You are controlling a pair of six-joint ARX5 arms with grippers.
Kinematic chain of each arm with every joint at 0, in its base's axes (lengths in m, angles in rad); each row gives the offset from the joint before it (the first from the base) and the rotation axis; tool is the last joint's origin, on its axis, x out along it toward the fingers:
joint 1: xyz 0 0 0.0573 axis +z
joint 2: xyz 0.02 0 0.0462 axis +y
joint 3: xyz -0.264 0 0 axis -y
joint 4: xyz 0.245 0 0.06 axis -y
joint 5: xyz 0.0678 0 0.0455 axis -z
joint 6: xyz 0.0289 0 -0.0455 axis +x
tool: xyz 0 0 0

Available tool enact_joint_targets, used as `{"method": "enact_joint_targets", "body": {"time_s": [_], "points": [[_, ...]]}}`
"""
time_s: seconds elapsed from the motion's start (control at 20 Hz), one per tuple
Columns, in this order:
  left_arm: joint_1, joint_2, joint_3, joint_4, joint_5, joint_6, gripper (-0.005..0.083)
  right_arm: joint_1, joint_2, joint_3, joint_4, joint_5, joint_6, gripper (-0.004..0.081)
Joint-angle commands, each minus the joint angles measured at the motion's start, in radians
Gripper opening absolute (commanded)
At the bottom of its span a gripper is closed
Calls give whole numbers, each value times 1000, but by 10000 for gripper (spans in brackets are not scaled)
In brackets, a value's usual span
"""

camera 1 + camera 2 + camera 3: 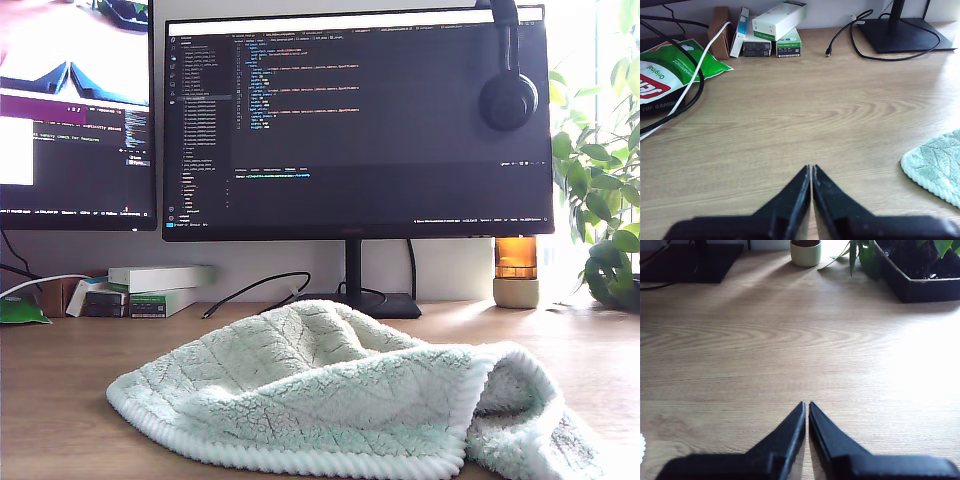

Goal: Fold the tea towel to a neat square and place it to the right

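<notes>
The tea towel (330, 400) is a pale mint-green fluffy cloth with a ribbed whitish hem, lying rumpled and partly folded over itself on the wooden desk in the foreground of the exterior view. One corner of the tea towel (937, 165) shows in the first wrist view, well apart from my first gripper (811, 169), which is shut with nothing in it, over bare desk. My second gripper (806, 405) is also shut and empty over bare wood; a sliver of the towel's hem (642, 447) shows at that picture's edge. Neither gripper appears in the exterior view.
Behind the towel stand two monitors (350, 120), a monitor stand (370, 300), small boxes (150, 290), a loose black cable (250, 290), an amber jar (516, 270) and a plant (600, 180). A green packet (670, 75) and cables (690, 75) lie near my first gripper.
</notes>
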Motion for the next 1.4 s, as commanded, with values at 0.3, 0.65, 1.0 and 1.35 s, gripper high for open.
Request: {"method": "enact_joint_targets", "body": {"time_s": [0.3,0.65,1.0,1.35], "points": [[1,-2,-17,81,21,-34,-23,-1,-1,-3,168,-111,-26,-11],[0,-2,-17,238,206,-137,-23,-1,-1,-3,245,-143,163,-11],[-98,18,-15,351,409,-142,-23,14,36,-3,356,-300,253,-11],[-407,268,21,441,415,-24,-23,127,314,63,357,-424,262,-11]]}}
